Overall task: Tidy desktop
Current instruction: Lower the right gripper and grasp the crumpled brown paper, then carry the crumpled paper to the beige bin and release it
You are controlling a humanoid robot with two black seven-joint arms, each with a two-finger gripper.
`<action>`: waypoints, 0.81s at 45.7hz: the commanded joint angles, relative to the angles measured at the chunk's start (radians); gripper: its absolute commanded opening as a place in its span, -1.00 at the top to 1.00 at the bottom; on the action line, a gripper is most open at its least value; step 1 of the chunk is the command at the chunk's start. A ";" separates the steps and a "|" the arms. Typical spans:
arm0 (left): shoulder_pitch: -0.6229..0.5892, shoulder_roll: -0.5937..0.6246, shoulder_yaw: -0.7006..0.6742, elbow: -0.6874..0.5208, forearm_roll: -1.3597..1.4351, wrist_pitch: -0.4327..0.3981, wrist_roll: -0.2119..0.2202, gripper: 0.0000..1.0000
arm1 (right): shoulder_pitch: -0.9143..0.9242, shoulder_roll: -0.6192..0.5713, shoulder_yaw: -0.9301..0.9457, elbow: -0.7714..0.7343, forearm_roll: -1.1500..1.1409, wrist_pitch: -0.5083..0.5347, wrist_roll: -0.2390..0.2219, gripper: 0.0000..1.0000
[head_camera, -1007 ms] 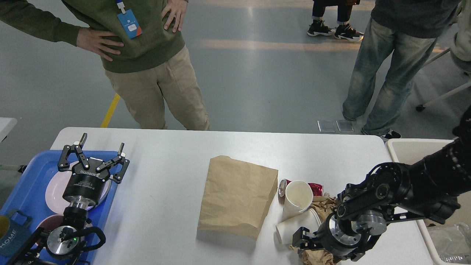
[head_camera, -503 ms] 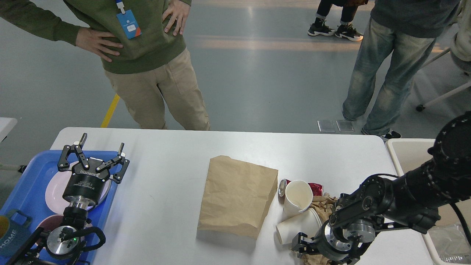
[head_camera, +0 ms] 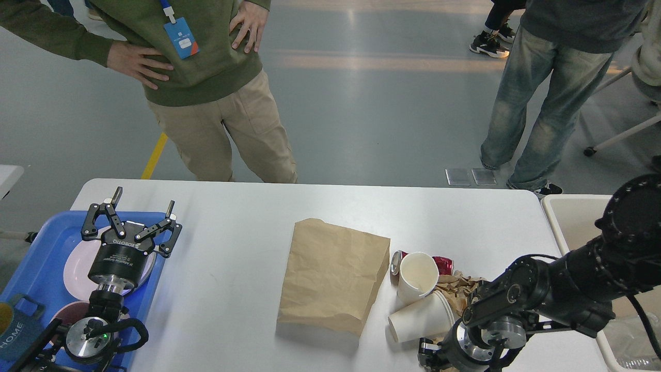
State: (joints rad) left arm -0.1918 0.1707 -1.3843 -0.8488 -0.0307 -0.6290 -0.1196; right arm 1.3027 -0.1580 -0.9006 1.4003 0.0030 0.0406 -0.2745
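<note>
Since a second ago the right gripper [head_camera: 431, 356] has slid lower toward 5 o'clock, mostly off the crumpled paper [head_camera: 457, 289] now. Can't tell if it's open or holding anything, too dark and cut off. Left gripper [head_camera: 135, 209] sits wide open over the blue tray [head_camera: 36, 268] at 8 o'clock, hasn't budged. Desktop [head_camera: 232, 268] still has the paper bag [head_camera: 333, 274], cups [head_camera: 418, 276] and can [head_camera: 444, 264] on it, so lots left to tidy.

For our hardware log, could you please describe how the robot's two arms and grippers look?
Both arms are black with silver metal joint caps. The left gripper has two black linkage fingers with pale tips, white lettering on its round body, and a looped black cable. The right gripper is dark and mostly hidden.
</note>
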 commanded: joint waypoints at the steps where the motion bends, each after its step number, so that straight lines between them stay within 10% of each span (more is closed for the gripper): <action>1: 0.000 0.001 -0.001 0.000 0.000 0.000 0.000 -0.94 | 0.000 -0.005 -0.001 0.003 0.000 0.001 -0.002 1.00; 17: 0.000 0.000 0.001 -0.001 0.000 0.000 0.000 -0.94 | 0.076 -0.092 -0.003 0.106 0.014 0.036 -0.003 1.00; 37: 0.000 0.001 -0.001 -0.001 0.000 0.000 0.000 -0.94 | 0.645 -0.321 -0.227 0.307 0.100 0.370 0.001 1.00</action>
State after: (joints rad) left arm -0.1917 0.1708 -1.3852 -0.8497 -0.0307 -0.6290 -0.1197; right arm 1.7416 -0.4477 -1.0079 1.6556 0.0723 0.3327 -0.2788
